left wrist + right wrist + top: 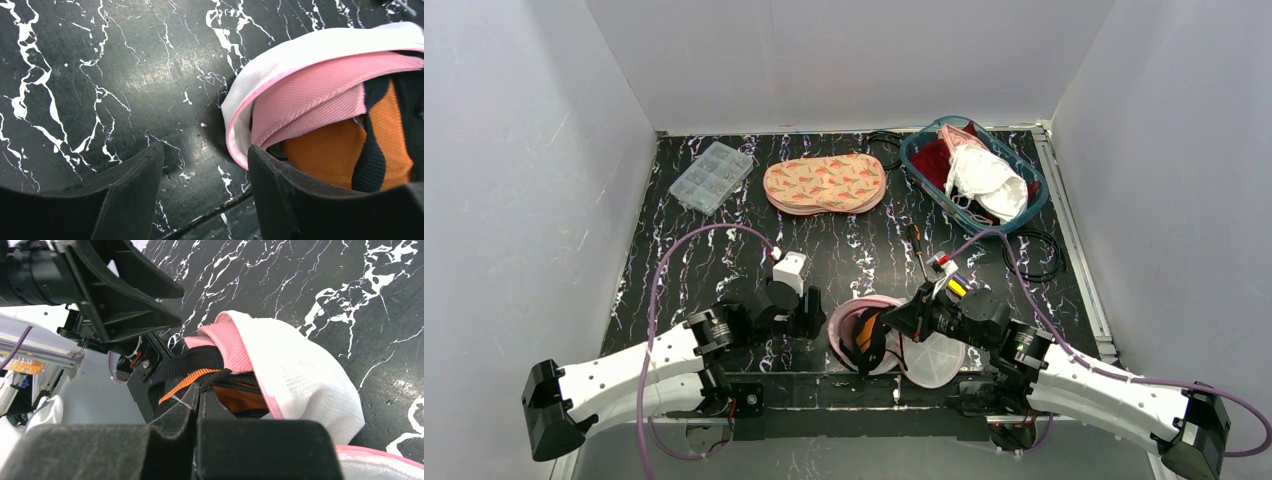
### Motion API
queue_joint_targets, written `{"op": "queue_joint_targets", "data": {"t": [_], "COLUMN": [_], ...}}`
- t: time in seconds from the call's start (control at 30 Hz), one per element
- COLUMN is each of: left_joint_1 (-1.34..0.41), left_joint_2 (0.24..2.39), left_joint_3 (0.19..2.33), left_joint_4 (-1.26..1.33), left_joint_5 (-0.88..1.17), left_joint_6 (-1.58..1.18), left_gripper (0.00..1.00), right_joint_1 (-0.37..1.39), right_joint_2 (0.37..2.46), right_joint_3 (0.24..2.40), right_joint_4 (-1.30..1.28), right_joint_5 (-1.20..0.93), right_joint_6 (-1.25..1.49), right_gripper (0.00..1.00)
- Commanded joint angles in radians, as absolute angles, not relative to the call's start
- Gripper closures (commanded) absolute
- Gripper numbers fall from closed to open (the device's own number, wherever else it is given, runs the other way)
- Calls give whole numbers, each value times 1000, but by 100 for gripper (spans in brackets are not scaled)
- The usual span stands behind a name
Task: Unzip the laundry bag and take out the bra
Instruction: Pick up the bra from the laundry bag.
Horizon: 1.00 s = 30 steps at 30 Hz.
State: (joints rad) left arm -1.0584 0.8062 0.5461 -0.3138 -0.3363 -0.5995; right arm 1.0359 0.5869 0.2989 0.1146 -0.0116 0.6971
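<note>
i'm looking down at the black marble table (674,260), and everything can be placed from the laundry bag (849,318), a round white mesh one with pink trim lying at the near edge between the two arms. it is already unzipped, and its round mesh flap is folded out flat on the bag's right side. the bra (865,335), orange with black straps, sits in the bag's open mouth, partly out over the pink rim. the right gripper (886,325) reaches into that mouth from the bag's right, its fingers pressed together and clamped on the bra's black-and-orange edge, as its wrist view shows plainly (200,395). the left gripper (812,318) is just beside the bag's left rim with its fingers spread apart and nothing between them; in its own view one finger (280,185) sits right at the pink edge, and the other is over bare marble. beyond the bag, a screwdriver (918,248) lies near it. farther back are a peach patterned pouch (825,183), a clear compartment box (711,176) off to the back left, and a teal basket (907,158) of red and white garments off to the back right, with a coil of black cable (1034,255) nearer the basket than the bag.
</note>
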Motion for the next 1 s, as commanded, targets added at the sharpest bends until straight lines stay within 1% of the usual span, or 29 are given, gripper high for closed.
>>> {"op": "queue_joint_targets", "data": {"t": [0.0, 0.13, 0.33, 0.4, 0.57, 0.63, 0.7, 0.8, 0.9, 0.93, 0.97], "left_joint_1": [-1056, -1056, -1055, -1055, -1055, -1055, -1055, -1055, -1055, -1055, -1055], "left_joint_2": [744, 743, 891, 935, 1026, 1060, 1083, 1097, 1097, 1095, 1092], "left_joint_3": [629, 648, 695, 695, 706, 711, 706, 693, 683, 678, 675], "left_joint_4": [-430, -369, -237, -206, -184, -190, -189, -188, -188, -191, -197], "left_joint_5": [-315, -185, -6, 24, 18, 13, 13, -45, -82, -100, -117], "left_joint_6": [-675, -730, -769, -774, -732, -718, -712, -704, -690, -687, -682], "left_gripper": [38, 37, 36, 36, 39, 44, 52, 71, 96, 100, 100], "right_joint_1": [1034, 1032, 1033, 1034, 1033, 1034, 1033, 1034, 1033, 1033, 1033], "right_joint_2": [587, 600, 609, 609, 614, 614, 610, 602, 595, 592, 584], "right_joint_3": [348, 346, 340, 339, 342, 345, 348, 351, 358, 367, 378], "right_joint_4": [165, 179, 181, 179, 180, 175, 167, 156, 130, 108, 78], "right_joint_5": [26, 16, 15, 15, 6, 6, 6, -27, -48, -52, -54], "right_joint_6": [690, 691, 688, 687, 688, 687, 684, 681, 672, 666, 655], "right_gripper": [99, 99, 99, 99, 99, 99, 99, 99, 99, 92, 80]}}
